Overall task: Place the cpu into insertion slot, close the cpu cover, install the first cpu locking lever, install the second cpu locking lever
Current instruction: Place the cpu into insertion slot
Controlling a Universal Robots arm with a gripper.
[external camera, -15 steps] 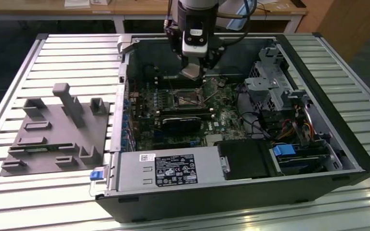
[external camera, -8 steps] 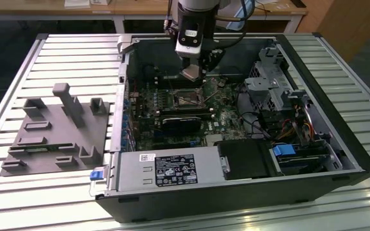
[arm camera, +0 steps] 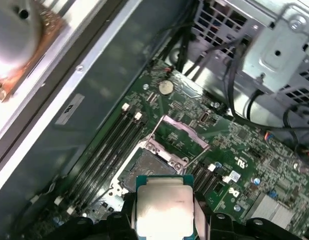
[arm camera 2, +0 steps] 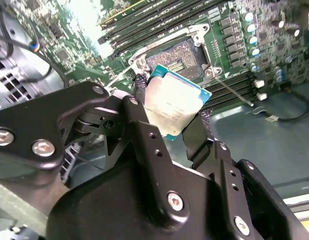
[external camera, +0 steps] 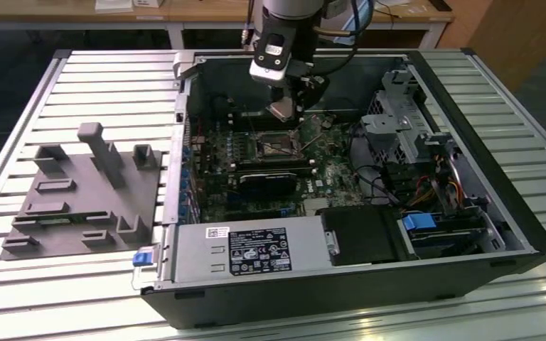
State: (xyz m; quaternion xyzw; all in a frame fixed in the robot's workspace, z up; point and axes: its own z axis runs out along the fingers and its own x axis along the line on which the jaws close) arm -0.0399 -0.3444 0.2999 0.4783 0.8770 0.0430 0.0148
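Observation:
My gripper hangs inside the open computer case, shut on the cpu, a flat square chip with a silver top. In both wrist views the cpu sits clamped by its edges between two black fingers. It hovers above the insertion slot, slightly tilted and apart from it. The slot lies bare with its dark centre showing. In the first wrist view the cpu cover stands swung up at the slot's far side. A thin locking lever juts out beside the slot.
The case lies on its side on a slatted metal table. Long memory slots run beside the socket. A drive cage with cables and the power supply crowd the case. A grey fixture sits at the exterior view's left.

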